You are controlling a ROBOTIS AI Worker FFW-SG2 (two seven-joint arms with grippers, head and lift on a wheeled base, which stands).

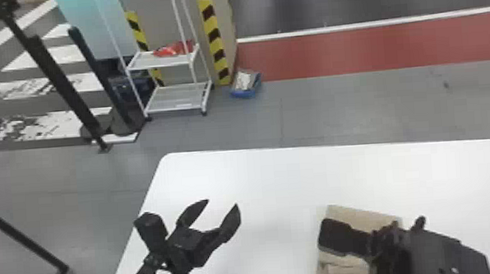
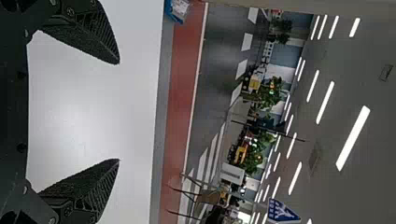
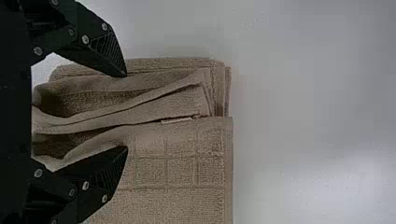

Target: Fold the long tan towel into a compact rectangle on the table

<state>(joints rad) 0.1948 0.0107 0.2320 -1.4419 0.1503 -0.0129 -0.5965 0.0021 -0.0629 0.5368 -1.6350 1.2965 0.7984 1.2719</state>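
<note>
Towel [image 1: 357,215], one, tan, folded in layers; lying on the white counter [image 1: 267,174], right of centre in the head view, partly covered by the right arm. Surface: a squared pattern on one flat panel; beside it, rumpled folds with open hollows and a small pale tag [image 3: 176,120]. Right gripper [image 1: 388,248], black, two-fingered, above the towel; in the right wrist view the gripper [image 3: 126,112] has its fingers wide apart, loose folds showing between them, nothing clamped; contact with the cloth cannot be told. Left gripper [image 1: 222,202], matching, over the left part of the counter, fingers well spread, empty. Beyond the counter: white rack [image 1: 165,62], blue bin [image 1: 245,93] on the floor.
</note>
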